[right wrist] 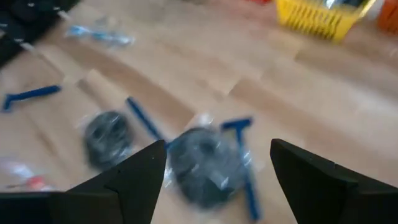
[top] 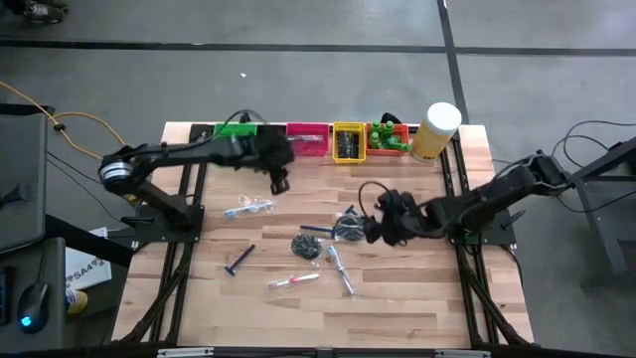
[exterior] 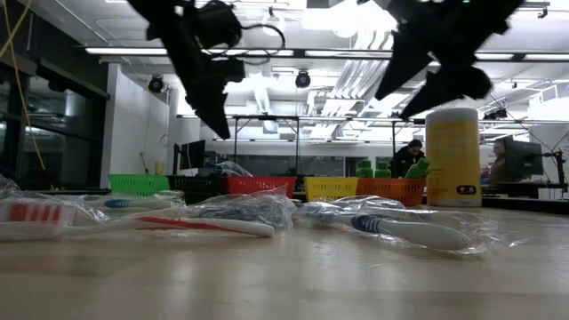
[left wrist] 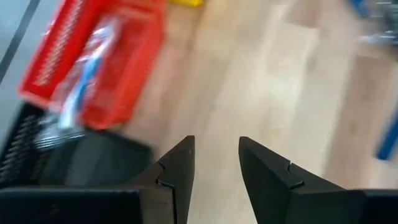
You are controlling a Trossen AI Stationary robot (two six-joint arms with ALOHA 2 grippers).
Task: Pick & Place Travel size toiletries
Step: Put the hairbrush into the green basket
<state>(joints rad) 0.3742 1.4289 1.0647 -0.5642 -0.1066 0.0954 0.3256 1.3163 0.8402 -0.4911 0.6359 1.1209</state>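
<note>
Toiletries: dark round clear-wrapped disc (right wrist: 202, 163) under right gripper (right wrist: 217, 177), jaws apart | left gripper (left wrist: 216, 174) apart, empty, near red bin (left wrist: 102, 59) | risk: slippery wrap, neighbouring blue razor (right wrist: 244, 165) snagging.

- You have five bins (top: 308, 137) in a row — green, black, red, yellow, orange.
- You see two dark discs (top: 308, 245) and one pale-yellow cylinder (top: 437, 131).

Wrapped toothbrushes (top: 248, 208), (top: 293, 281), (top: 340, 268), two dark discs (top: 309, 245), (top: 349, 228) and blue razors (top: 239, 261) lie loose mid-table; green bottles (top: 390, 137) fill the orange bin.
</note>
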